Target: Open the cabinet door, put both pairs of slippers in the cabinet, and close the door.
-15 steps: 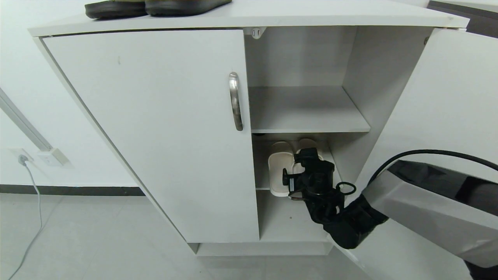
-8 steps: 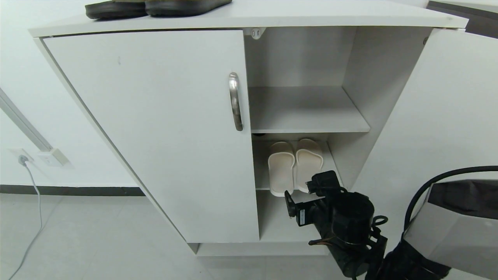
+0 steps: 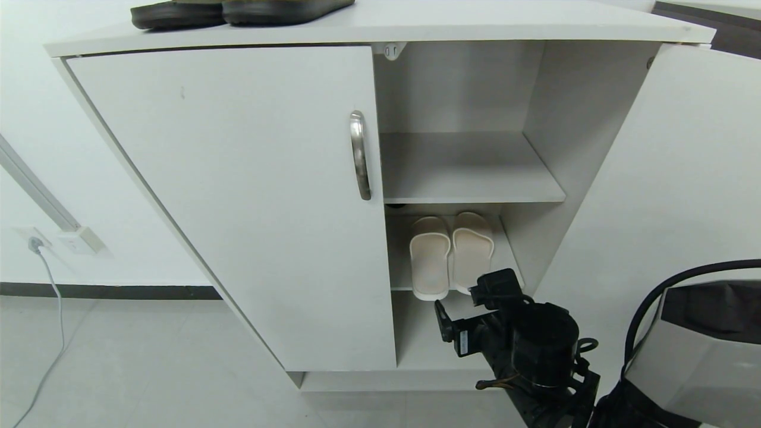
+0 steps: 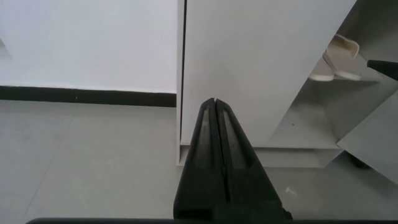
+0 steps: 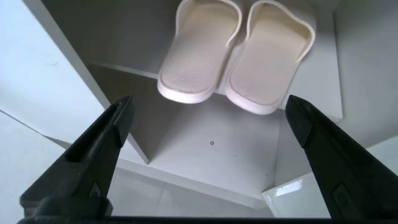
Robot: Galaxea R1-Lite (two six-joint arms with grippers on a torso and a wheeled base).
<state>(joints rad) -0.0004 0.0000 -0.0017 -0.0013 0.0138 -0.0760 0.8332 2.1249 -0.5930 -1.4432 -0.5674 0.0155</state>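
Note:
A pair of white slippers point(image 3: 450, 252) lies side by side on the cabinet's lower shelf, heels overhanging the front edge; the pair point(image 5: 236, 53) lies just ahead of my right gripper. My right gripper point(image 3: 469, 300) hangs open and holds nothing, in front of the bottom compartment, below the slippers and apart from them. A pair of dark slippers point(image 3: 238, 10) rests on the cabinet top at the left. The right door point(image 3: 672, 166) stands open; the left door point(image 3: 238, 196) is closed. My left gripper point(image 4: 215, 102) is shut on nothing, low over the floor before the closed door.
The upper shelf point(image 3: 469, 169) lies behind the open door side. A metal handle point(image 3: 358, 156) sticks out from the left door. A wall socket with a cable point(image 3: 32, 242) is at the far left, above grey floor point(image 3: 148, 368).
My right gripper has drawn back out of the shelf, down and to the right, leaving the white slippers lying on the lower shelf.

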